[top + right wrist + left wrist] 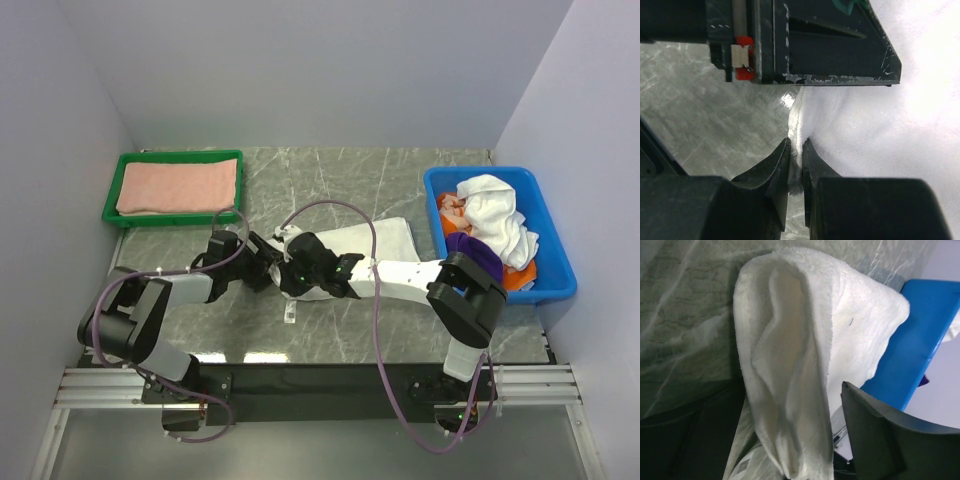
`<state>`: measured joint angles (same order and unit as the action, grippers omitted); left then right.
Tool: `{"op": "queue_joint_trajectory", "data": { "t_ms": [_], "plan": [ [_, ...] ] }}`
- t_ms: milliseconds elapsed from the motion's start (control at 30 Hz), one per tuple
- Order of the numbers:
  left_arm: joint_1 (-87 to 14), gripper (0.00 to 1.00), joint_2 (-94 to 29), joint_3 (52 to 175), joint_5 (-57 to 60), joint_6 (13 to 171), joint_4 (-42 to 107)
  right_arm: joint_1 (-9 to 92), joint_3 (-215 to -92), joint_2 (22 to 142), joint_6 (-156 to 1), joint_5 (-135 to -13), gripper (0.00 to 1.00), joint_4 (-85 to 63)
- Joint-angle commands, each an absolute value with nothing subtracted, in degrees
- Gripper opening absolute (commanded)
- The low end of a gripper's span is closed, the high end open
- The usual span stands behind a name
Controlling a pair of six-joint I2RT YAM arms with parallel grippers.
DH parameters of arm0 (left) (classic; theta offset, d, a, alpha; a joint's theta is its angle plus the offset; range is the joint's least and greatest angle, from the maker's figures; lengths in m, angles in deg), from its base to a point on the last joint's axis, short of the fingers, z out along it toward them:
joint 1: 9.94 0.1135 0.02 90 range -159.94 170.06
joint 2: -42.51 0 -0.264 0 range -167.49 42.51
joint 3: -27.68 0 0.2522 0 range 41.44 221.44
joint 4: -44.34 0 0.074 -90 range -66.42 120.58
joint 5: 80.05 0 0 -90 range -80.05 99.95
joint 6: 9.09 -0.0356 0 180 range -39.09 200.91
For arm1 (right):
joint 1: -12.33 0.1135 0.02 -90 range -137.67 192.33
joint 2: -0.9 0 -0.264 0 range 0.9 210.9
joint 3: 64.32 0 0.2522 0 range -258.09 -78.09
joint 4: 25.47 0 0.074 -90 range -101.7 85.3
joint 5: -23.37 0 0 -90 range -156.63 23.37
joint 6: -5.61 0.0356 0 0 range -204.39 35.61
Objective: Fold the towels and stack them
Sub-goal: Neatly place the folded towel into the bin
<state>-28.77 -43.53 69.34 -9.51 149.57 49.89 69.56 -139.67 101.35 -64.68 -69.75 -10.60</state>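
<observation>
Grey marbled worktop (330,340) lies between pale walls, with both arms reaching in from its near edge to meet at the middle. The white towel (385,240) lies there, partly flat and partly lifted. The right pincer (796,145) is pressed together on a thin sliver of the towel's edge, and so little cloth sits between its tips that a sideways pull would likely slide it free. Just beside it, the left pincer (782,410) stands spread with a hanging fold of the same towel between its fingers, not visibly clamped. If it closes off-centre it may catch one layer only, and the fold would come out crooked. The two pincers work very close together, so a small misjudged move could knock one into the other.

Farther back, a salmon-pink towel (175,185) rests flat in the green tray (112,195) on the left. The blue bin (560,280) on the right holds a heap of white, purple and orange towels (495,215).
</observation>
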Motion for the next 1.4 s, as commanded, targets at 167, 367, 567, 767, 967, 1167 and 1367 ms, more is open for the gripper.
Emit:
{"op": "queue_joint_trajectory", "data": {
  "t_ms": [167,367,567,767,967,1167,1367],
  "plan": [
    [-29.1,0.36,-46.2,64.7,-3.8,152.1,54.4,69.5,-140.6,99.3,-63.3,-70.3,0.0,-14.7],
    [-29.2,0.01,-44.7,65.7,-2.7,149.8,51.6,69.5,-140.8,99.4,-63.6,-71.9,0.06,-14.0],
    [-29.1,0.01,-43.6,70.4,-3.6,143.7,44.8,69.5,-141.3,94.3,-65.0,-69.8,0.7,-8.3],
    [-29.2,0.01,-43.8,81.2,-1.2,131.5,30.8,67.6,-139.1,86.0,-67.2,-62.4,0.97,0.2],
    [-28.1,0.01,-48.2,100.9,3.2,120.1,13.7,62.7,-131.6,73.8,-66.6,-59.1,1.0,3.1],
    [-24.7,0.01,-57.9,121.5,5.0,113.8,2.5,60.1,-126.9,64.6,-68.1,-56.4,1.0,4.8],
    [-19.5,0.01,-66.5,139.6,7.9,109.5,-6.0,57.2,-125.9,62.3,-70.3,-57.1,1.0,6.0]
  ]
}}
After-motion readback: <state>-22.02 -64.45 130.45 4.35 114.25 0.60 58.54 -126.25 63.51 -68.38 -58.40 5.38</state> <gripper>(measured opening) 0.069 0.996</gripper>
